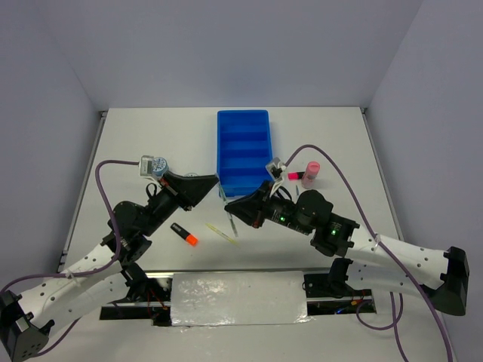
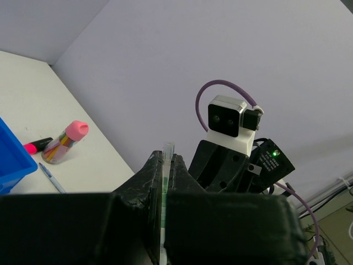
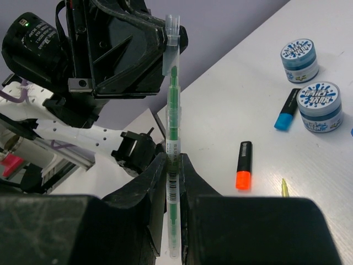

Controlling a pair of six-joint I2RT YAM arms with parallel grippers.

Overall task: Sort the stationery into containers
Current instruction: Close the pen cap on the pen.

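Note:
A thin clear pen with a green core [image 3: 173, 118] spans the gap between both grippers above the table. My right gripper [image 3: 174, 159] is shut on its barcoded lower barrel. My left gripper [image 2: 165, 158] is shut on the capped end of the pen [image 2: 166, 165]. In the top view the two grippers meet tip to tip, left gripper [image 1: 216, 184] and right gripper [image 1: 229, 202], just in front of the blue tray [image 1: 243, 151]. Loose on the table lie an orange-ended marker [image 1: 184, 234], a pale yellow stick [image 1: 222, 233], a pink cylinder [image 1: 310, 173] and a pink-ended marker [image 1: 293, 176].
Two blue-grey patterned tubs [image 3: 299, 59] [image 3: 319, 106] and a blue-ended marker [image 3: 287, 116] lie on the left part of the table. A thin blue pen [image 2: 52, 178] lies near the tray corner [image 2: 11, 160]. Grey walls enclose the table on three sides.

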